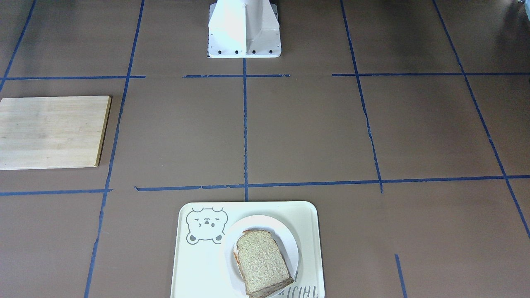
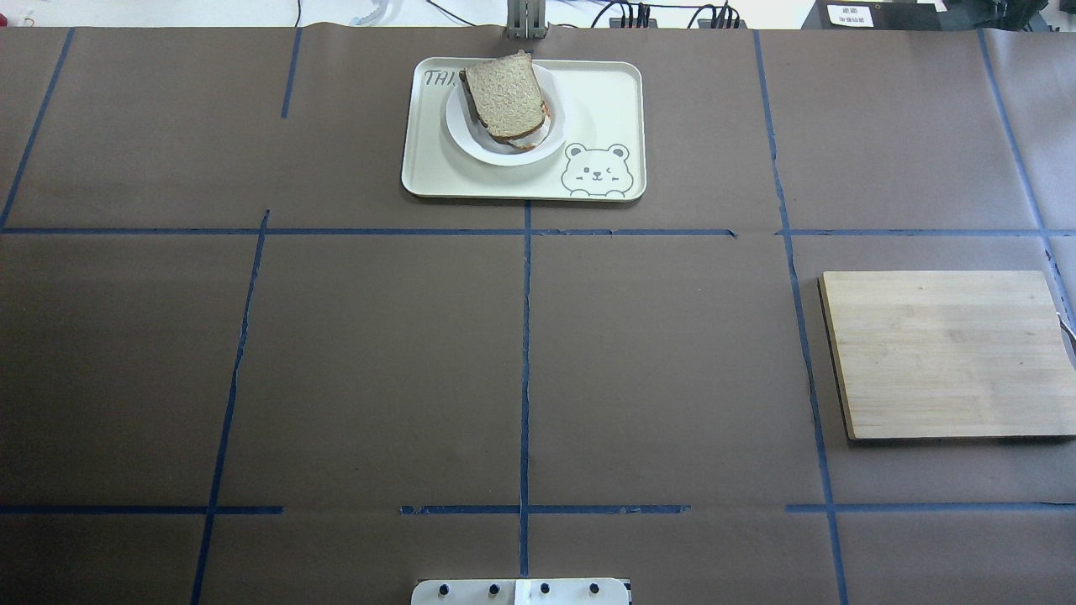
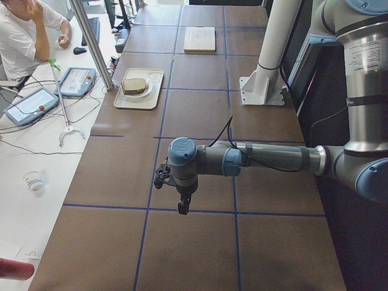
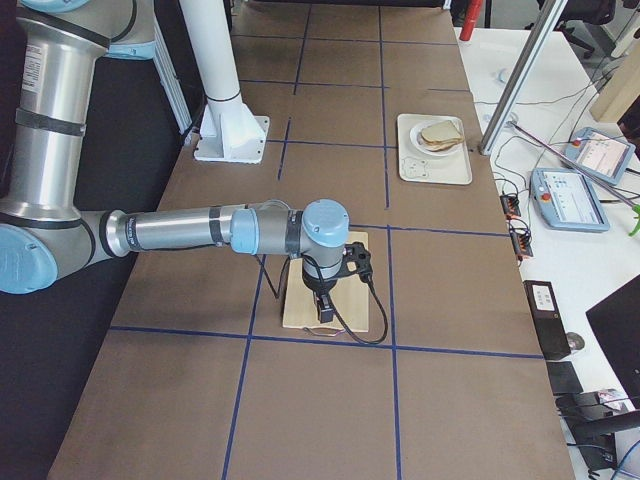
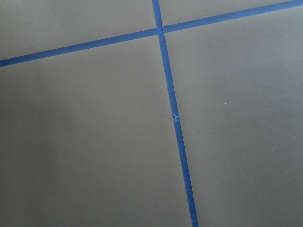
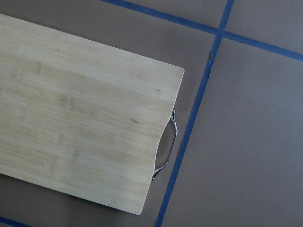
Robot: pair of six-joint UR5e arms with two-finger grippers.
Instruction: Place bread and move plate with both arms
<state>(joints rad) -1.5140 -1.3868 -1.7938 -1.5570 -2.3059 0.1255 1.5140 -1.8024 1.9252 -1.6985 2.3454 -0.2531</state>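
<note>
Overall: table [image 2: 378, 370] taped into a blue grid.
Bread [image 2: 504, 92]: lying on plate [image 2: 496, 154], overhanging its rim.
Plate: in tray [image 2: 605, 101], 12 o'clock from base [image 2: 521, 591].
Left gripper [image 3: 182, 207]: above bare table; finger spread cannot be told.
Right gripper [image 4: 325, 318]: above board [image 2: 941, 353], 2 o'clock; finger spread cannot be told.

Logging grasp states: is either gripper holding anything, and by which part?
Nothing visibly held. The bread lies on the plate in the tray, far from both; the left gripper hangs over bare table, the right gripper over the cutting board.
</note>
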